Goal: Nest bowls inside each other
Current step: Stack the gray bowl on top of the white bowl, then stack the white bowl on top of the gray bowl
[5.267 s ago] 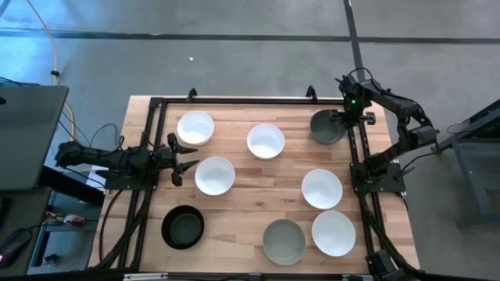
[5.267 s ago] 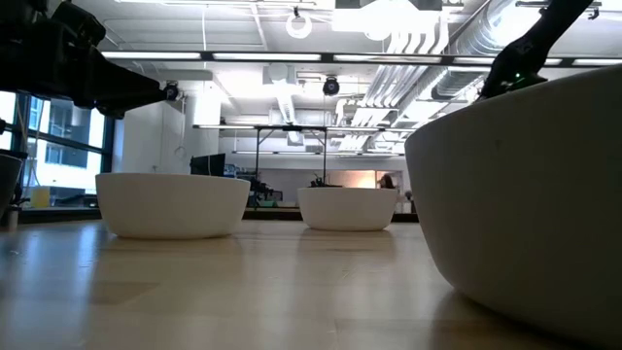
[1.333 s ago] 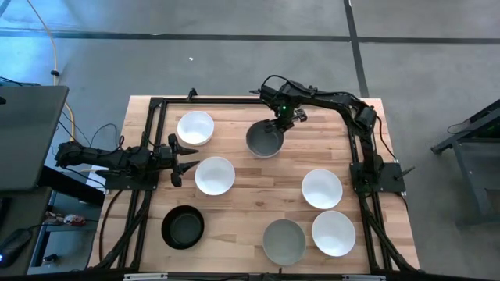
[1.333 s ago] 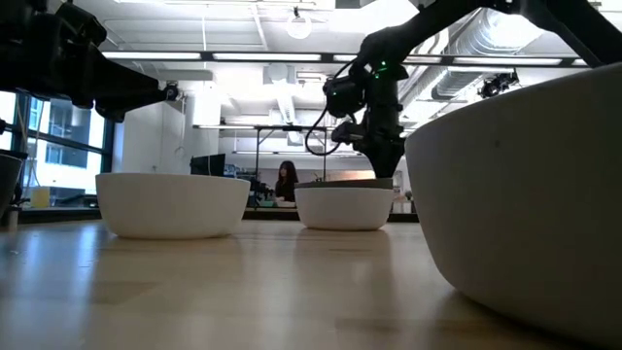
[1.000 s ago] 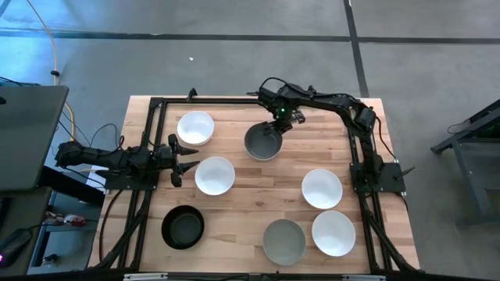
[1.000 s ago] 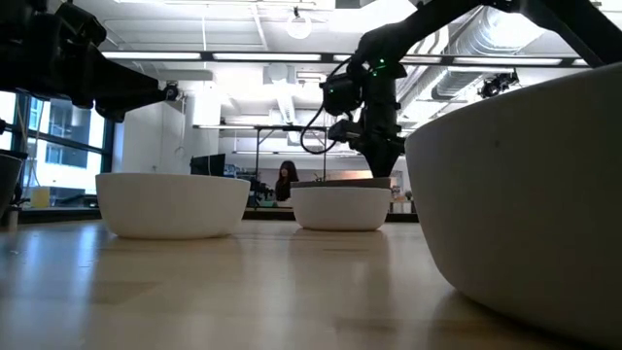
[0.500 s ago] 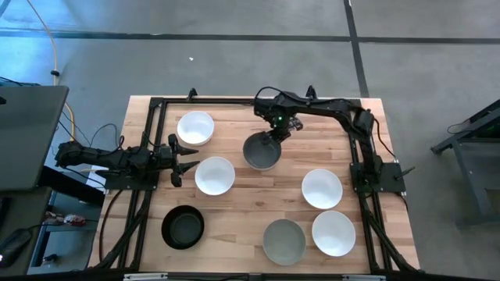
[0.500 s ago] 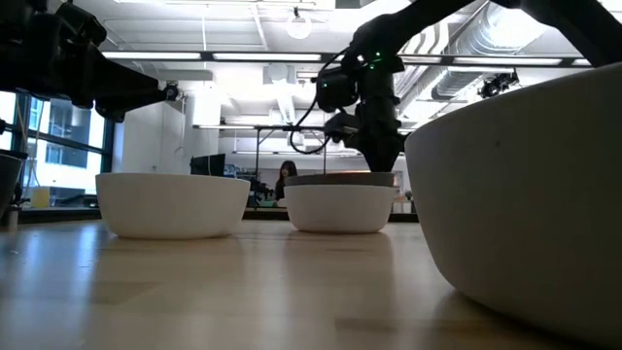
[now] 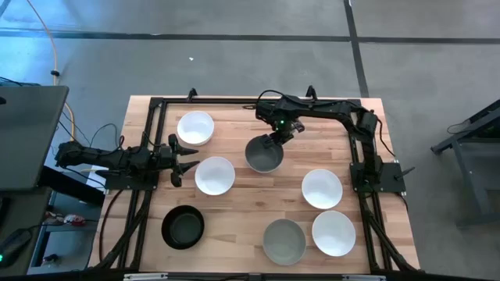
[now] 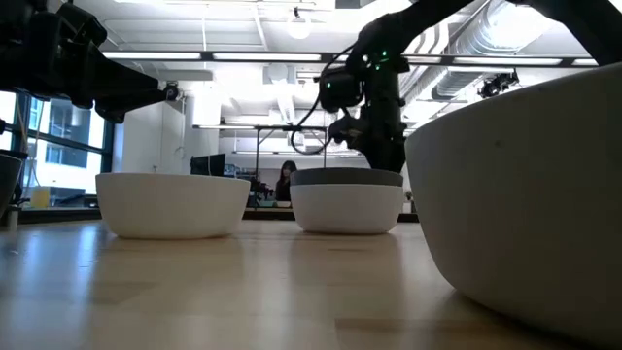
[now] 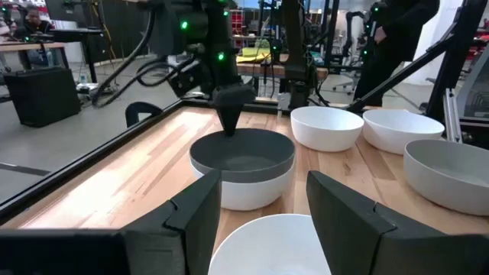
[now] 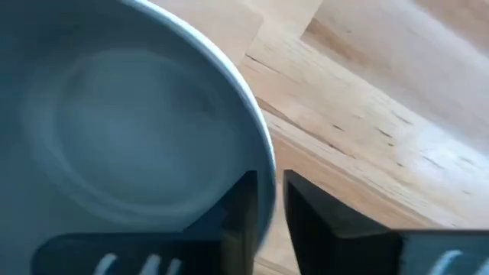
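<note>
The right gripper point(image 9: 275, 137) sits at the far rim of a grey bowl point(image 9: 264, 154) near the middle of the wooden table point(image 9: 250, 211). The left gripper point(image 9: 186, 158) waits at the left edge, beside a white bowl point(image 9: 215, 175). A black bowl point(image 9: 183, 227) lies near the left front corner.

- Right arm stretched across table's far side, elbow bent, wrist angled down.
- Right gripper point(image 9: 275, 137) near table centre, fingers point(image 12: 243, 200) straddling grey bowl point(image 9: 264, 154) rim w/ narrow gap.
- Left arm low at left edge, horizontal.
- Left gripper point(image 9: 186, 158) parted, pointing inward, holding nothing.
</note>
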